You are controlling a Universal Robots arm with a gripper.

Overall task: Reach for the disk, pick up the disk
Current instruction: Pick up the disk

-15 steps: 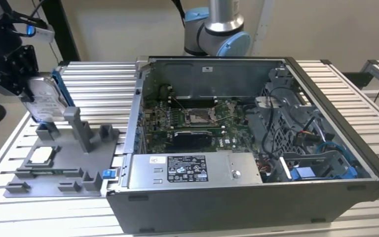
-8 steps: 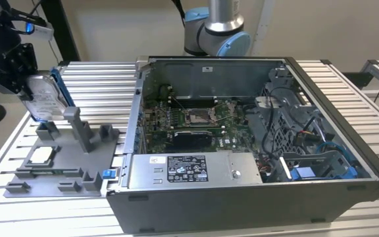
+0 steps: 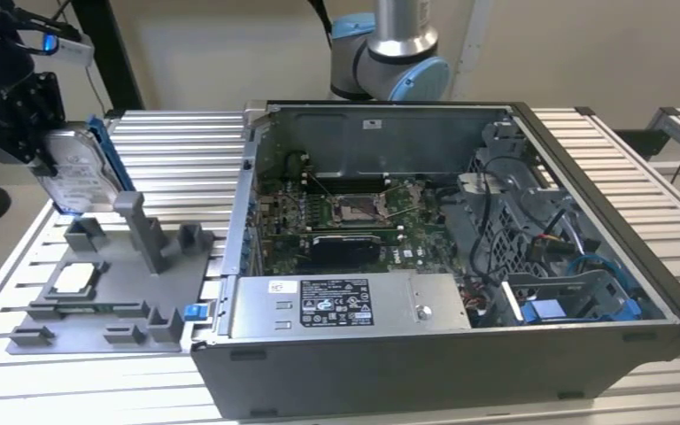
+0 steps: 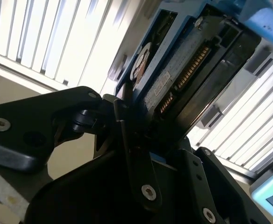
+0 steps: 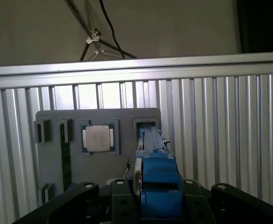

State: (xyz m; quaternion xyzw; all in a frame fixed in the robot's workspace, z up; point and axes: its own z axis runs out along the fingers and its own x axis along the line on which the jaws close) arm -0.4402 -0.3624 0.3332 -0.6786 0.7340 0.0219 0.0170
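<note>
Sitting clamped within the pincer [image 3: 45, 146]: disk [image 3: 82, 177]

In the exterior view the picture's left edge cuts off the pincer [image 3: 42, 146], which covers 1 end of the disk [image 3: 78, 177]. The arm [image 3: 388, 49] runs out past the top edge. In the second wrist view, black fingers [image 4: 132, 154] hide the disk's clamped end. The print on its label is too small to tell.

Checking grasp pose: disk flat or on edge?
On edge. In the exterior view the disk stands upright, clamped by the gripper, over the grey fixture; the first wrist view sees its thin edge.
</note>
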